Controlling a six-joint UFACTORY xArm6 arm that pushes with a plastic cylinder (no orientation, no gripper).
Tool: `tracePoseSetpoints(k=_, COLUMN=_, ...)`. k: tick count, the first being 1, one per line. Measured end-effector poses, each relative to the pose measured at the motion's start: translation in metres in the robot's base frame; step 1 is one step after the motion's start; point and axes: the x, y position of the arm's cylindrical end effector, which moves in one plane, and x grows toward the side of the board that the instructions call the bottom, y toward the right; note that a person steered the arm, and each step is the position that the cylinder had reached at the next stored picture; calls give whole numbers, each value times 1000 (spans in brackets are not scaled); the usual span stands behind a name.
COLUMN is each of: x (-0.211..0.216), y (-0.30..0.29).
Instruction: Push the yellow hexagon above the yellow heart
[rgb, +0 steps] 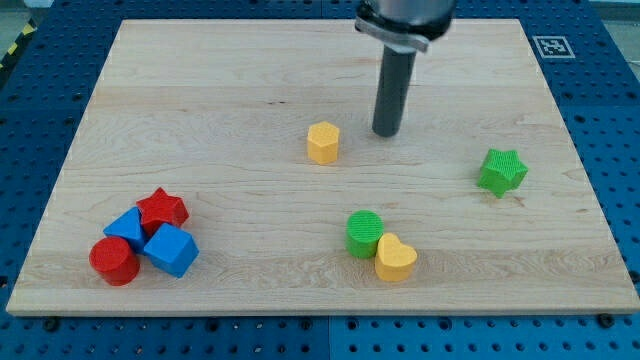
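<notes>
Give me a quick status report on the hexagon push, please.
My tip just right of the yellow hexagon, not touching. Yellow heart near the view's bottom, green cylinder against it. Path clear.

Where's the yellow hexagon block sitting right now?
The yellow hexagon block sits near the wooden board's centre, just left of my tip and apart from it, well above-left of the green cylinder and yellow heart.

Ended in a straight, dark grey cylindrical rod, matte and plain, flat-cut at my tip (386, 133). Widened above into a broader dark collar ringed by a pale metallic band at the view's top.
</notes>
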Motion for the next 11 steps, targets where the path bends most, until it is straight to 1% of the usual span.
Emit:
tracePoseSetpoints(k=1, x=-13, y=-62)
tracePoseSetpoints(k=2, x=-1, y=-106)
tracePoseSetpoints(k=3, x=13, y=-65)
tracePoseSetpoints(k=4, x=36, y=-37)
tracePoseSetpoints(k=5, x=41, y=-37)
tracePoseSetpoints(k=6, x=36, y=-58)
tracePoseSetpoints(k=7, x=45, y=-92)
tracePoseSetpoints(k=8, x=58, y=-70)
tracePoseSetpoints(k=9, x=58, y=-24)
tracePoseSetpoints(k=11, x=90, y=-15)
